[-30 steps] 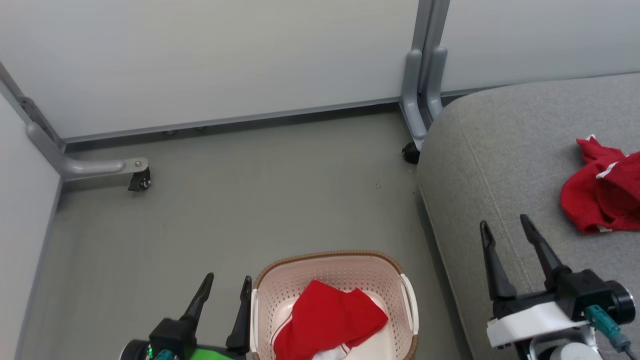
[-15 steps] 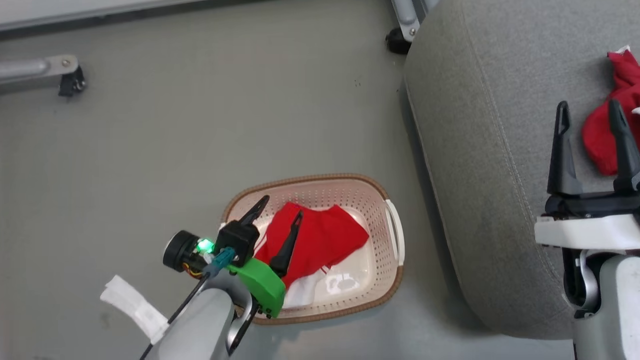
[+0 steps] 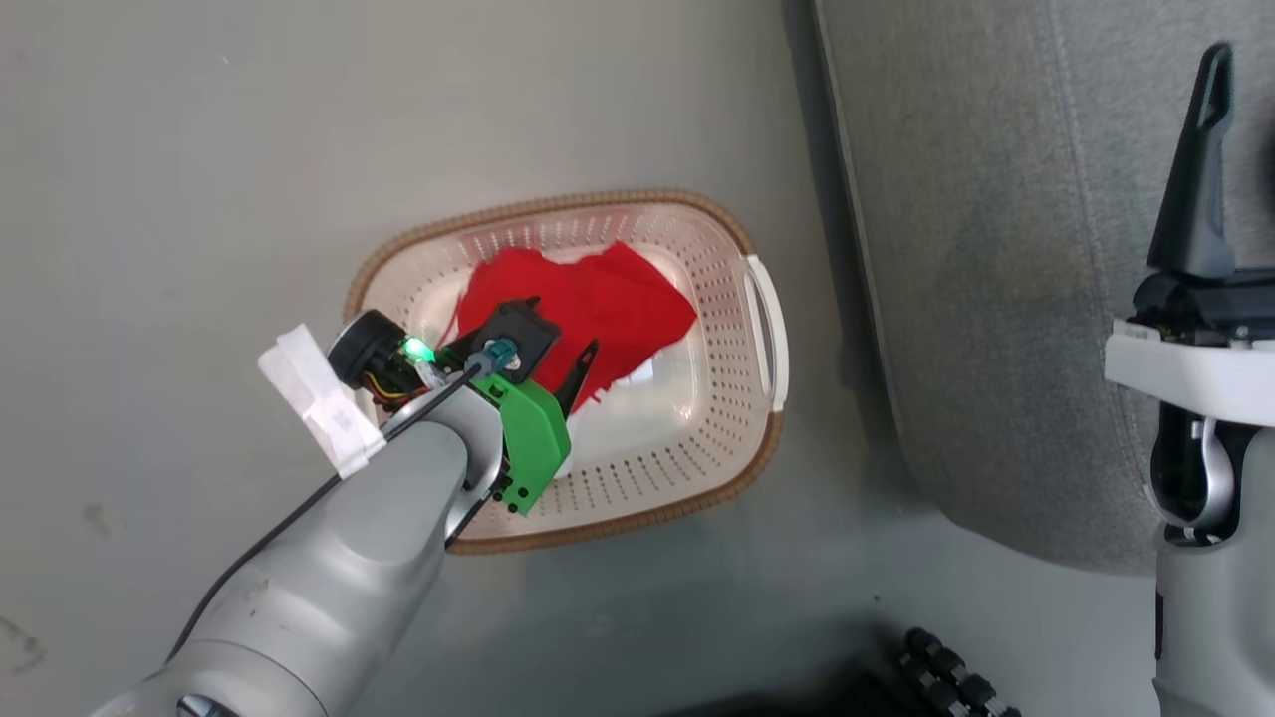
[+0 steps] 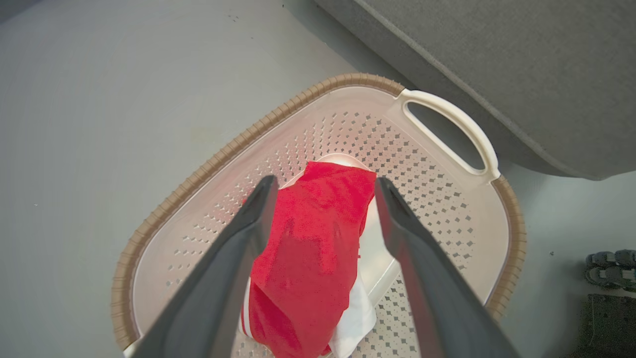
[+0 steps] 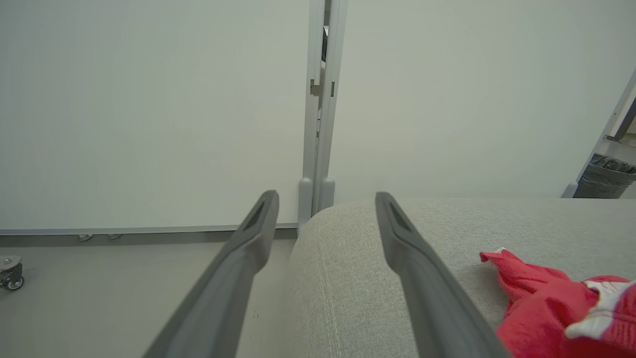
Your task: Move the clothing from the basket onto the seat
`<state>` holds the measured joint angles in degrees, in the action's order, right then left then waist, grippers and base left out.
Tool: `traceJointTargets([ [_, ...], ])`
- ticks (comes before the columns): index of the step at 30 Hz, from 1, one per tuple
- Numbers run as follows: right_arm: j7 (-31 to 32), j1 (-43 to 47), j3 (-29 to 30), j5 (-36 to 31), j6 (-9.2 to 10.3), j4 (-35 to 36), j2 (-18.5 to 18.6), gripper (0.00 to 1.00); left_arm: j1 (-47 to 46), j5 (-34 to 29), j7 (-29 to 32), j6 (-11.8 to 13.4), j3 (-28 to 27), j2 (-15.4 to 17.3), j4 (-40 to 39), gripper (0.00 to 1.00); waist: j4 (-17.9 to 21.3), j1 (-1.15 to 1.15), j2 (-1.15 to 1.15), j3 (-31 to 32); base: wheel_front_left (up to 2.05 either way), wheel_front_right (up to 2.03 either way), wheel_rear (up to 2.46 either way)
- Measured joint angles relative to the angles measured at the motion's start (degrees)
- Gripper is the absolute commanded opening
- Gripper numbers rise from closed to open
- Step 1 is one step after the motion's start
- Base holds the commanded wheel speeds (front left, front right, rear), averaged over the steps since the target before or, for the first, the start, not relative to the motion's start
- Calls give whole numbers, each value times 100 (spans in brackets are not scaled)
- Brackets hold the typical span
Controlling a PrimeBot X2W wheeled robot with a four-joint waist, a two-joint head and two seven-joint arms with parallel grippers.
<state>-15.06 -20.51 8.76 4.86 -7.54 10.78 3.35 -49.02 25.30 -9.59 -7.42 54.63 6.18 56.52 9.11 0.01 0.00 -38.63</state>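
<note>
I am hanging my left gripper (image 4: 324, 181) over the basket (image 4: 208, 164), which is standing near the seat (image 3: 996, 249), with my fingers spread wide and empty, straddling the red garment (image 4: 308, 258) crumpled on the basket's bottom. If I am closing too shallow, I am likely pinching only a top fold, and the rest could be slipping out mid-lift. Too deep, and a fingertip could be catching a perforation and dragging the light basket along. My right gripper (image 5: 325, 196), equally wide and empty, is waiting above the seat, where the other red garment (image 5: 541, 308) is already lying.
</note>
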Motion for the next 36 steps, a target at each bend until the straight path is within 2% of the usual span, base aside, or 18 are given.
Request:
traceJointTargets([
  [9,0,-337,-116,170,0,463,-37,100,-633,382,505,-12,810,180,580,100,254,0,0,-987,0,0,0],
  [21,0,-437,-94,402,0,695,-40,100,-1220,203,453,96,1077,42,1440,100,601,0,0,-1891,0,0,0],
  [26,0,-437,-132,457,0,730,-40,100,-1293,102,632,261,1213,37,1592,100,735,0,0,-2071,0,0,0],
  [36,0,-442,-186,471,0,834,-42,100,-1429,-374,691,790,1580,66,1672,100,840,-1,0,-2236,0,0,0],
])
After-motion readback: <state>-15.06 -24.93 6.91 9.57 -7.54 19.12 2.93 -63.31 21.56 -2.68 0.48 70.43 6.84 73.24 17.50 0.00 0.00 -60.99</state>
